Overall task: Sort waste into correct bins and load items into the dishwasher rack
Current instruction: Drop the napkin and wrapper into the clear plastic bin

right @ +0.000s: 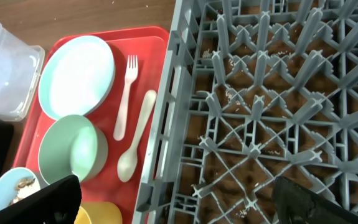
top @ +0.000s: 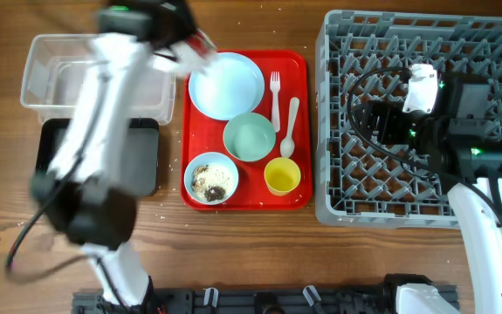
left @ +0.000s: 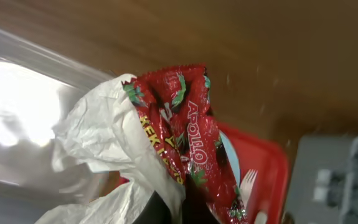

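Grey pegged dishwasher rack [top: 364, 35] at the counter's right edge; clear tub [top: 37, 87] at the far-left corner, with the black tray [top: 146, 166] just beside it along the left edge. Mid-counter: light blue plate [top: 226, 85], empty pale bowl [top: 249, 137], second bowl [top: 189, 179] holding brown scraps [top: 211, 180] and white crumbs, upright yellow cup [top: 282, 176], and white fork [top: 276, 100] and spoon [top: 290, 126] lying side by side. Crumpled white napkin [left: 98, 143] and red snack wrapper [left: 191, 143], bunched together and lifted clear of the counter by the tub's far-right corner.
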{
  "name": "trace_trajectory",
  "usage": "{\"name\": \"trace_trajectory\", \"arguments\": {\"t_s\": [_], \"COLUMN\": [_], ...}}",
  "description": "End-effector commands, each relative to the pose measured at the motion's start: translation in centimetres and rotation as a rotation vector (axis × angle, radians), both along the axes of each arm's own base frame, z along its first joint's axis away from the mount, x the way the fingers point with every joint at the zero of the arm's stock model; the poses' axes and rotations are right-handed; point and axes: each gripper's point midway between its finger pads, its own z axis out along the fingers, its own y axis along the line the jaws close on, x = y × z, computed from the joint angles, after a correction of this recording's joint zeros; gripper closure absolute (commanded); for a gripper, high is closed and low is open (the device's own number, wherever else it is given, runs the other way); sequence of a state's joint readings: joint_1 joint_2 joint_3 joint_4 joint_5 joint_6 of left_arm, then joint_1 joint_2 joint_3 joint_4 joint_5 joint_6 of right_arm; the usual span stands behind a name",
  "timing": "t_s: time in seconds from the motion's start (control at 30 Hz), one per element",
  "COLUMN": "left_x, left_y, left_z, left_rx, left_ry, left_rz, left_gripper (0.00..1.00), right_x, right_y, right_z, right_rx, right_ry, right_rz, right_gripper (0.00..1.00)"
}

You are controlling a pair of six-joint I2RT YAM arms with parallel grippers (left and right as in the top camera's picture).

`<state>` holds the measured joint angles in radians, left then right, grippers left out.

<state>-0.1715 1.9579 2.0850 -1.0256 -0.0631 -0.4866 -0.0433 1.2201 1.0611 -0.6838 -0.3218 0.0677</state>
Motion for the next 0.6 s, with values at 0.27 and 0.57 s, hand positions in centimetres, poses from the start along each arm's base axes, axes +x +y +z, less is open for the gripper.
{"name": "trace_trajectory", "arguments": {"t_s": [0.27,0.57], "left_x": [1.5,0.9], "left_y": [16.6,13.2], "left_z": [-13.2,-7.0], "left_rx": [0.015,-0.037], "left_ry": [0.264,0.178], "left_rz": [0.316,0.104], "left_gripper": [0.69,0.25], "right_x": [0.5,0.5], "right_y": [0.1,0.1], "right_z": [0.9,1.0], "right_rx": [0.020,0.018], "right_ry": [-0.026,-0.031], "right_rz": [-0.002,0.000], "right_gripper": [0.00,0.00]}}
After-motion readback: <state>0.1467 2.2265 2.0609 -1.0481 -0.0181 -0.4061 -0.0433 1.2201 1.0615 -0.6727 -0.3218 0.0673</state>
